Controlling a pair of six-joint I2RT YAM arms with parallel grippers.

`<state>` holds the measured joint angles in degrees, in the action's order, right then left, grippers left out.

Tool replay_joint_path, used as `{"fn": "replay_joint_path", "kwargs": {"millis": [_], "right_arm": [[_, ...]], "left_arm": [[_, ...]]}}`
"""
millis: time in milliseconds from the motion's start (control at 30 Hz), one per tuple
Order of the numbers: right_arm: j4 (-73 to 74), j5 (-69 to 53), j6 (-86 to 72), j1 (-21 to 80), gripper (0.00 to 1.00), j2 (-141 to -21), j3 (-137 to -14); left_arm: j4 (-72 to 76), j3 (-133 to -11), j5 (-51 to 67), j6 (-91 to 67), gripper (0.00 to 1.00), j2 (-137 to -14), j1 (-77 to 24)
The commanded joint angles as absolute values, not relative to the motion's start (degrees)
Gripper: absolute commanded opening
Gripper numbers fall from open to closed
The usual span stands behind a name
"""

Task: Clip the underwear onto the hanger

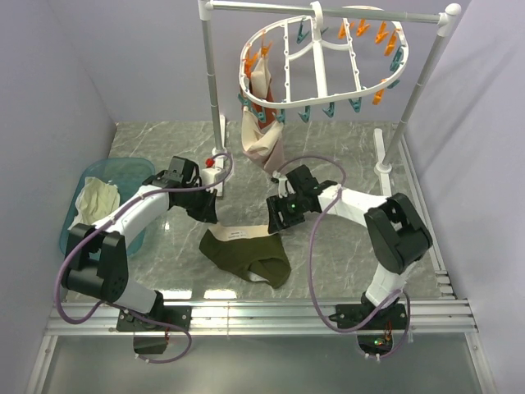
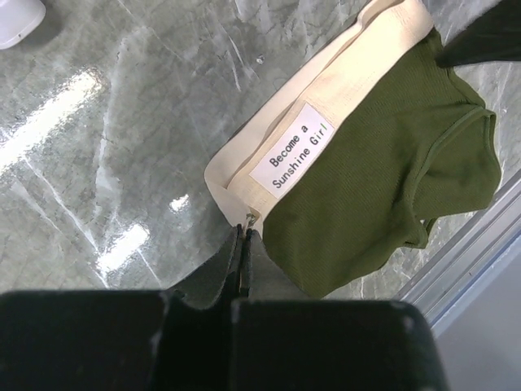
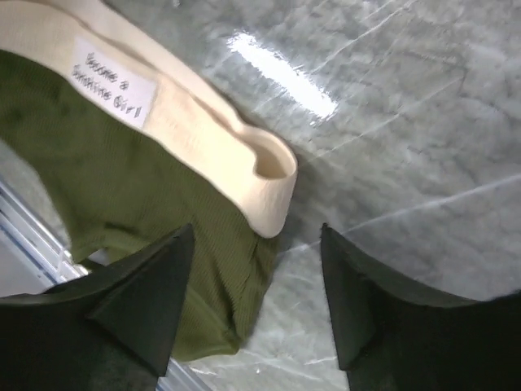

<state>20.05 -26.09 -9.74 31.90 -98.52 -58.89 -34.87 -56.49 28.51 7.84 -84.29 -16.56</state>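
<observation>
The olive-green underwear [image 1: 250, 254] with a beige waistband lies only partly on the marble table in front of both arms. In the left wrist view the label [image 2: 293, 147] reads "Become a Sunshine Girl". My left gripper [image 2: 244, 232] is shut, its tips pinching the left corner of the waistband [image 2: 236, 183]. My right gripper [image 3: 254, 236] is open, hovering just above the waistband's right end [image 3: 264, 191], one finger over the green cloth [image 3: 122, 187], the other over bare table. The white oval hanger [image 1: 320, 57] with orange and teal clothespins hangs from the pole at the back.
A pinkish-beige garment [image 1: 262, 135] hangs clipped to the hanger's left side. The white pole stand [image 1: 216, 107] has posts left and right [image 1: 410, 107]. A blue basin [image 1: 131, 168] with a cream cloth [image 1: 94, 197] sits at the left. A metal rail [image 1: 262, 312] runs along the near edge.
</observation>
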Motion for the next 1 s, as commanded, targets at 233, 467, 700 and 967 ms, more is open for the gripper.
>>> {"fn": "replay_joint_path", "kwargs": {"millis": [233,467,700,967], "right_arm": [[21.6,-34.3,-7.6,32.4,0.07,-100.4,-63.0],[28.0,-42.5,-1.2,32.3,0.0,-85.7,-56.3],[38.5,-41.1,10.0,32.4,0.0,-67.2,-55.7],[30.8,-26.3,12.9,32.0,0.0,-50.4,-57.4]], "left_arm": [[-34.0,-59.2,30.5,7.7,0.0,-83.6,-13.7],[-35.4,-61.3,34.6,7.6,0.0,-78.2,-12.8],[-35.3,-62.8,38.2,9.1,0.0,-65.9,-12.9],[-31.7,-67.6,35.2,10.1,0.0,-59.6,-13.6]]}}
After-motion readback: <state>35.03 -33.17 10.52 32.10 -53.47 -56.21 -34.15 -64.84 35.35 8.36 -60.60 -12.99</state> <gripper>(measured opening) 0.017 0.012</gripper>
